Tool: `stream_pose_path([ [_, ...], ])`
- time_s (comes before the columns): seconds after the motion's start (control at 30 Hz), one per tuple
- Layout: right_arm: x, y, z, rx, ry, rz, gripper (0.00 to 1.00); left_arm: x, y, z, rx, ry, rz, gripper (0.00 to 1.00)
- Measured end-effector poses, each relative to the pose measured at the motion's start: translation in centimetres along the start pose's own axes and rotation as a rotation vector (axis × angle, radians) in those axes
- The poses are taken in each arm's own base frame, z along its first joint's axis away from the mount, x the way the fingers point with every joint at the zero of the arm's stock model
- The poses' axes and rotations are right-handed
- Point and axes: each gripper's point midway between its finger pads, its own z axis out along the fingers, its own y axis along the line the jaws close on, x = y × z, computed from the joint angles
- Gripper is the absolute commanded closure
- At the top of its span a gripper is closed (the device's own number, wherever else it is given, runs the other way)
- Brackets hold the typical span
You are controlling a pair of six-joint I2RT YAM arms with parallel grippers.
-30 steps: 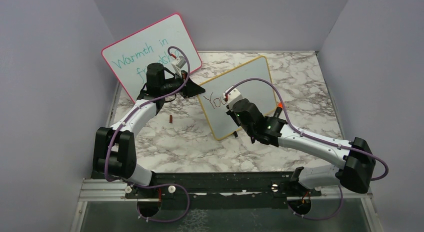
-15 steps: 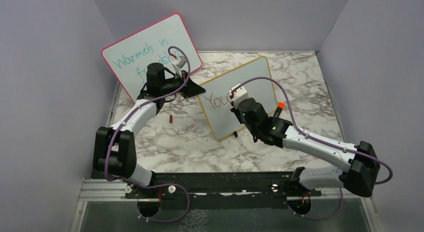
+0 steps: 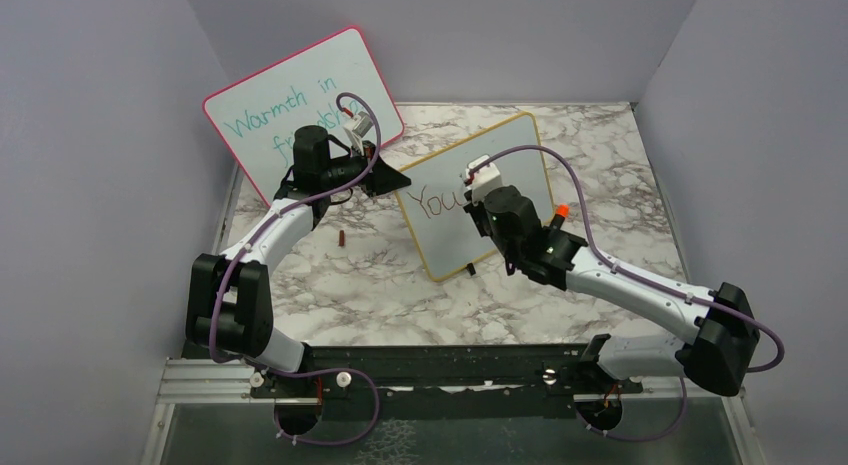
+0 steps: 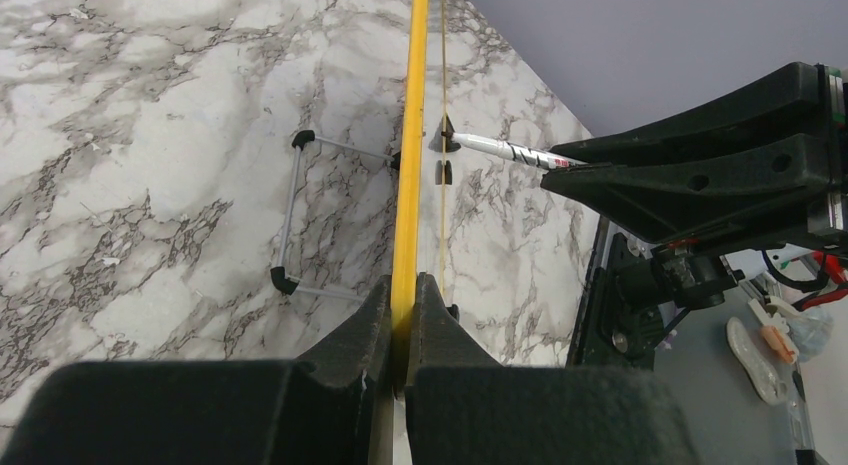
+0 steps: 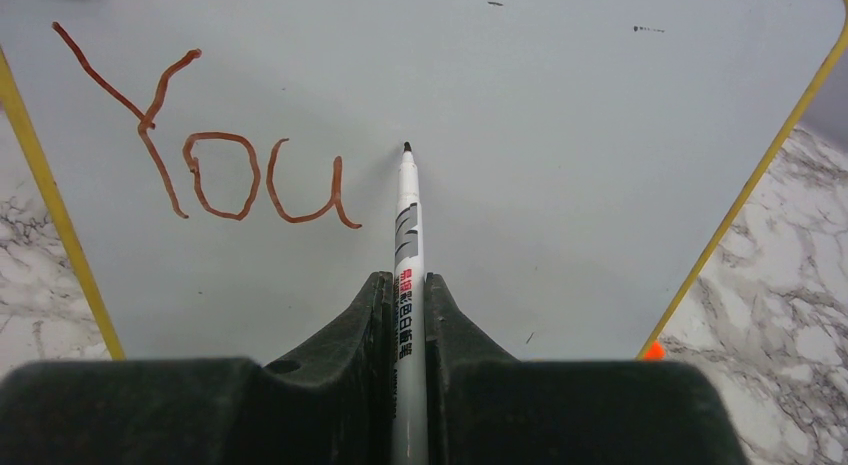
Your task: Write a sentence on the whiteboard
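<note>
One word of sentence [image 5: 210, 175] down. Right pincer [image 5: 408, 281] clamps marker [image 5: 407, 225] at whiteboard [image 5: 560, 135]; left pincer [image 4: 405, 287] pinches its frame [image 4: 412, 105] — press lightly.

This is a robotics lab test cell. Plain lavender-grey partition walls [image 3: 90, 185] box in a white marble-patterned tabletop [image 3: 370, 285]. Two white-and-black jointed robot arms [image 3: 270, 235] are bolted to a black metal rail [image 3: 450, 370] at its near edge, with loose purple cables [image 3: 520, 149] looping along them.
</note>
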Motion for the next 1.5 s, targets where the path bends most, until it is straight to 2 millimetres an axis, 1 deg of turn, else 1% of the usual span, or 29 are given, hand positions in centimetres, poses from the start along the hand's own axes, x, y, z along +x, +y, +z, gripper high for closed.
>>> stream_pose_path([
  [0.43,-0.27,0.38,0.47,-0.011,-0.010,-0.002,0.99,-0.02,0.03,0.03,-0.001,0.003,-0.002,1.00],
  [0.63,-0.90,0.29,0.63,-0.012,-0.021,0.006,0.99,-0.02,0.06,0.04,-0.001,0.003,-0.002,1.00],
  [1.2,-0.50,0.50,0.72,-0.018,-0.005,0.015,0.99,-0.01,0.07,0.04,-0.001,0.005,-0.003,1.00],
  [1.4,-0.21,0.93,0.28,-0.056,0.007,0.009,0.99,-0.01,0.07,0.04,-0.001,0.005,-0.002,1.00],
  [1.5,0.05,0.84,-0.17,-0.065,0.013,0.005,0.99,-0.02,0.07,0.04,-0.001,0.005,-0.002,1.00],
])
